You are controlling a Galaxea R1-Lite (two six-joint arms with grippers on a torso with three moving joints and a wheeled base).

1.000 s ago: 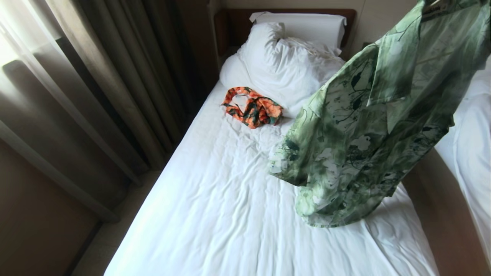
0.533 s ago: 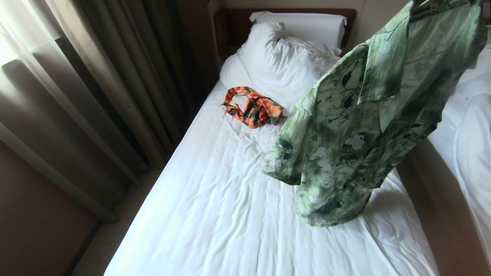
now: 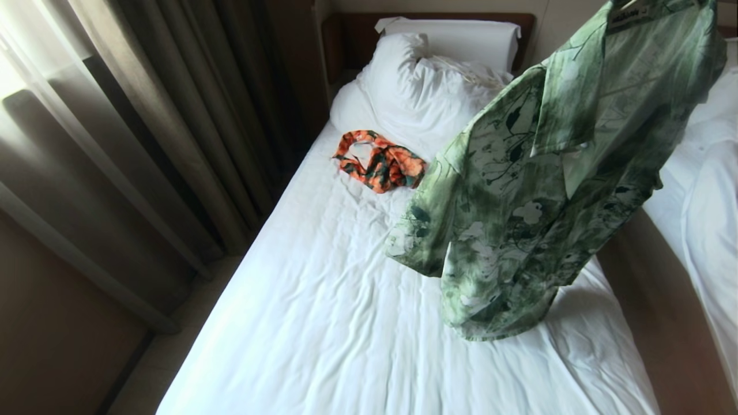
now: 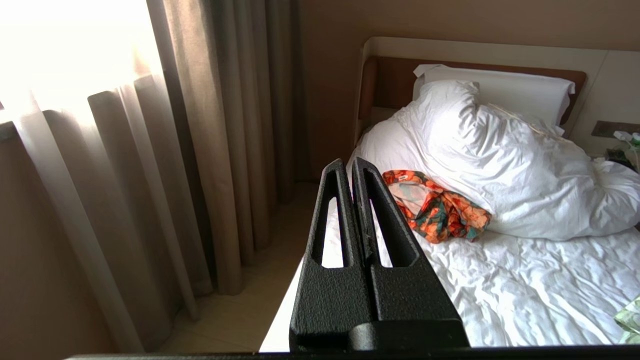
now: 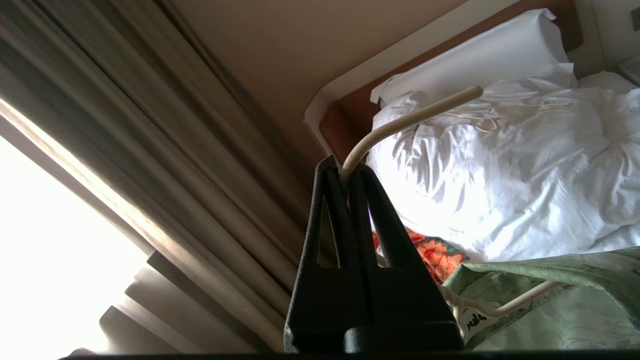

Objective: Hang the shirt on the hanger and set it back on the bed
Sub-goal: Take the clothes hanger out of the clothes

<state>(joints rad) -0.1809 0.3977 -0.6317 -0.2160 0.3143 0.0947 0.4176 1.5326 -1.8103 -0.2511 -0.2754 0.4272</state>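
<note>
One pincer, the right pincer [image 5: 346, 176], grasps the hanger [image 5: 400, 131] hook; the shirt [image 3: 536, 190] hangs at frame right above the bed [image 3: 346, 323]. Left pincer [image 4: 351, 170] clenched, empty.

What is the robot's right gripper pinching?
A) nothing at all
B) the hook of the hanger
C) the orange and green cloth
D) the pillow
B: in the right wrist view the right gripper has its jaws shut on the cream hook of the hanger, and the green shirt hangs below it over the bed.
</note>
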